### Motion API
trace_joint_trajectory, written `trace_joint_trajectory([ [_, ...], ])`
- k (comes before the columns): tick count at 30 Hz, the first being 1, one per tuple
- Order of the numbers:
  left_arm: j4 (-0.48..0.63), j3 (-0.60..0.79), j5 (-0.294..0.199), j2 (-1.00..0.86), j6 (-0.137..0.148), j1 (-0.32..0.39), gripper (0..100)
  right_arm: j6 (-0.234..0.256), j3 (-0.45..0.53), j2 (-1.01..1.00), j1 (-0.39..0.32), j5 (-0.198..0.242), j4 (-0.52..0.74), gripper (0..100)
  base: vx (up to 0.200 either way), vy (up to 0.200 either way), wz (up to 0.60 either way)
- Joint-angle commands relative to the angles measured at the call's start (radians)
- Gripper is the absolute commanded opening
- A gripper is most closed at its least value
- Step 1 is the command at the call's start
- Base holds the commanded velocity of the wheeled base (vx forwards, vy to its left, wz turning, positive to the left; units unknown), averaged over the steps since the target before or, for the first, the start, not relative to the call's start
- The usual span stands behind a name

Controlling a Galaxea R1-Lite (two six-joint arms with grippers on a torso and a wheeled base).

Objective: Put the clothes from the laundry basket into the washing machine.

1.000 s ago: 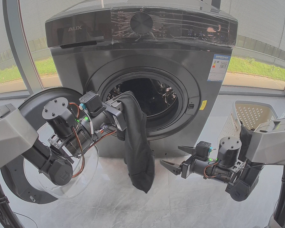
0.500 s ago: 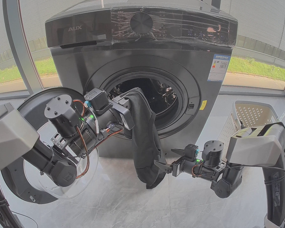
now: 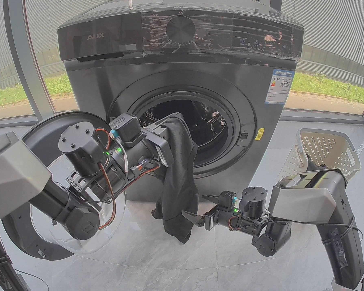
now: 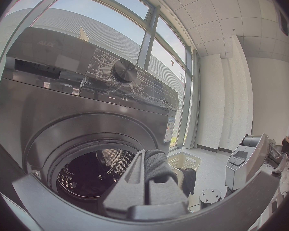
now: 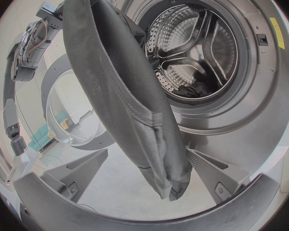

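Right claw [image 3: 194, 206] nearer, garment [image 3: 178, 182] seemingly between

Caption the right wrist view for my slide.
Right gripper, jaws open, by the dark garment hanging from the left gripper before the open washing machine.

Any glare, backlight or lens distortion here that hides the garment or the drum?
Head view: bright windows behind the washing machine, window frames bowed by the lens, dark garment readable. Left wrist view: windows bright, corners black, garment visible. Right wrist view: highlights on the drum, strong edge curvature, nothing hidden.
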Motion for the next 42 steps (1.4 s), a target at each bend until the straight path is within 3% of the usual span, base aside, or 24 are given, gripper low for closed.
trace_joint_trajectory([
  [1, -0.001, 0.001, 0.000, 0.000, -0.001, -0.002, 0, 0.001, -0.037, 0.018, 0.006, -0.001, -0.002, 100, 0.000, 0.000, 0.00],
  [2, -0.001, 0.002, 0.000, 0.000, -0.001, -0.002, 0, 0.002, -0.042, 0.024, 0.008, -0.001, -0.002, 100, 0.000, 0.000, 0.00],
  [3, -0.001, 0.004, 0.000, 0.000, 0.000, -0.002, 0, 0.002, -0.045, 0.027, 0.011, 0.001, -0.002, 0, 0.000, 0.000, 0.00],
  [13, -0.002, 0.007, 0.001, 0.000, 0.000, -0.007, 0, 0.005, -0.062, 0.038, 0.003, -0.001, -0.004, 0, 0.000, 0.000, 0.00],
  [18, -0.013, 0.017, 0.001, 0.000, -0.001, -0.002, 0, 0.004, 0.013, 0.012, -0.015, -0.004, -0.007, 0, 0.000, 0.000, 0.00],
  [22, -0.017, 0.031, 0.003, 0.002, -0.001, 0.010, 0, -0.019, 0.170, -0.145, -0.067, -0.009, -0.008, 0, 0.000, 0.000, 0.00],
  [27, -0.022, 0.051, 0.009, 0.000, -0.001, 0.029, 0, -0.030, 0.277, -0.338, -0.109, -0.009, -0.005, 0, 0.000, 0.000, 0.00],
  [33, -0.031, 0.073, 0.009, -0.009, -0.001, 0.038, 0, -0.059, 0.340, -0.510, -0.184, -0.015, -0.004, 0, 0.000, 0.000, 0.00],
  [42, -0.031, 0.142, 0.017, -0.026, 0.002, 0.070, 0, -0.064, 0.351, -0.633, -0.290, -0.016, -0.002, 0, 0.000, 0.000, 0.00],
])
